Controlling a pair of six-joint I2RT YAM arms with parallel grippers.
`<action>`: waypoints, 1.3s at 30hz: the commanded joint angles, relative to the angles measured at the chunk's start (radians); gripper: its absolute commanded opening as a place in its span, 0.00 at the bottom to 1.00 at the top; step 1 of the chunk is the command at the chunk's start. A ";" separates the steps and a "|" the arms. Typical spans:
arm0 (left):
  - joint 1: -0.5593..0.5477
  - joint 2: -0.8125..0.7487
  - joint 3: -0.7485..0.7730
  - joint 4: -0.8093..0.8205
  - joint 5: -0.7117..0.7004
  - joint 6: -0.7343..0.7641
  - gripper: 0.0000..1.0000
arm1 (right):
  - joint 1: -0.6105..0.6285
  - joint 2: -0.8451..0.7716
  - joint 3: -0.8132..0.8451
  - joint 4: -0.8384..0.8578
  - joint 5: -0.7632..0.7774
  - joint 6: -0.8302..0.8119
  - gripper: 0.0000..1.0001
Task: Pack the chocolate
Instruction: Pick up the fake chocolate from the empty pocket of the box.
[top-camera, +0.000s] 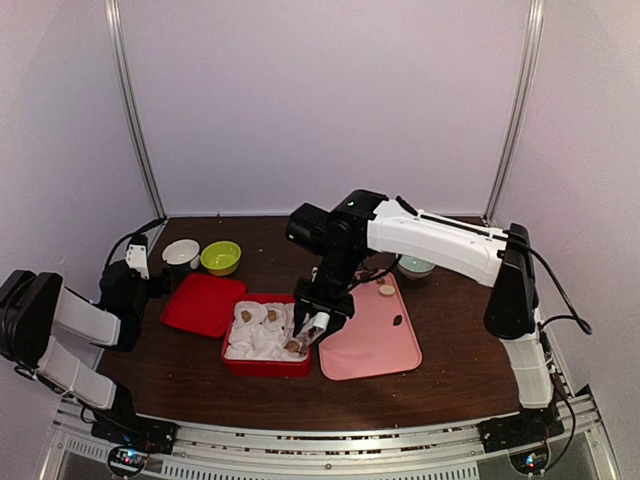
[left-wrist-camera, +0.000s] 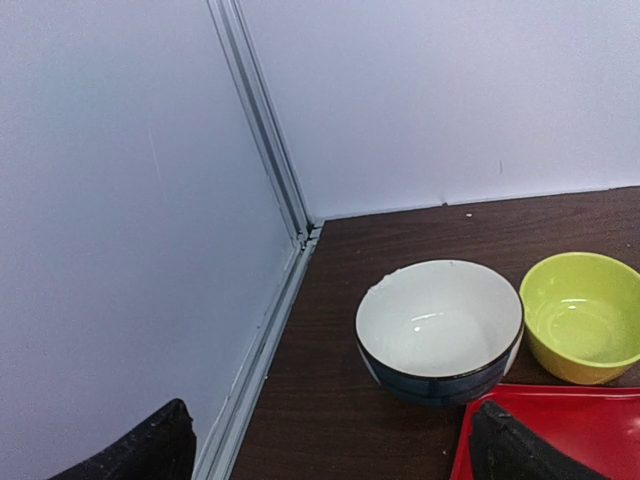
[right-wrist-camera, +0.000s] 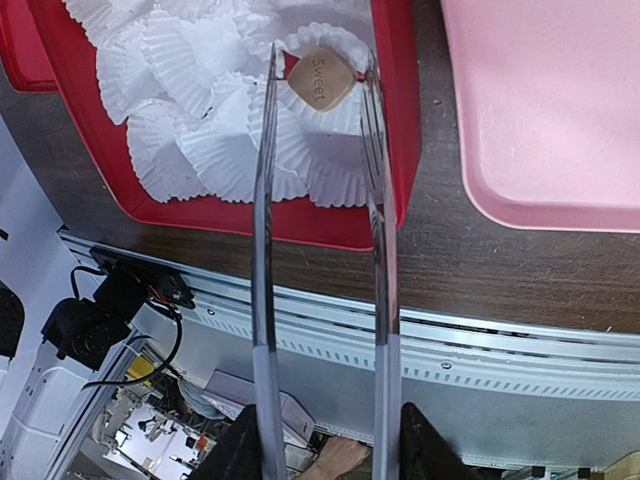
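Observation:
My right gripper (right-wrist-camera: 335, 450) is shut on the handles of long metal tongs (right-wrist-camera: 262, 250) and hangs over the red box (right-wrist-camera: 240, 215) of white paper cups. A light brown chocolate (right-wrist-camera: 320, 78) lies in a cup between the tong tips, with a small gap on each side. In the top view the right gripper (top-camera: 318, 318) is above the box's right end, and two more chocolates (top-camera: 246, 315) sit in cups. A cream piece (top-camera: 386, 290) and a dark piece (top-camera: 398, 321) lie on the pink tray (top-camera: 375, 340). My left gripper (left-wrist-camera: 330, 450) is open and holds nothing, at the far left.
A red lid (top-camera: 203, 303) lies left of the box. Behind it stand a white bowl (left-wrist-camera: 440, 325) with a dark outside and a green bowl (left-wrist-camera: 582, 315). A pale bowl (top-camera: 416, 266) sits behind the right arm. The side wall and its metal rail are close on the left.

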 joint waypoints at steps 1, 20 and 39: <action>0.007 0.008 0.020 0.044 -0.001 -0.010 0.98 | -0.005 -0.092 -0.057 0.035 -0.034 0.103 0.40; 0.007 0.003 0.020 0.033 -0.006 -0.013 0.98 | -0.034 -0.086 -0.103 0.102 -0.046 0.143 0.40; 0.007 0.004 0.020 0.036 -0.006 -0.015 0.98 | -0.039 -0.041 -0.095 0.133 -0.072 0.127 0.37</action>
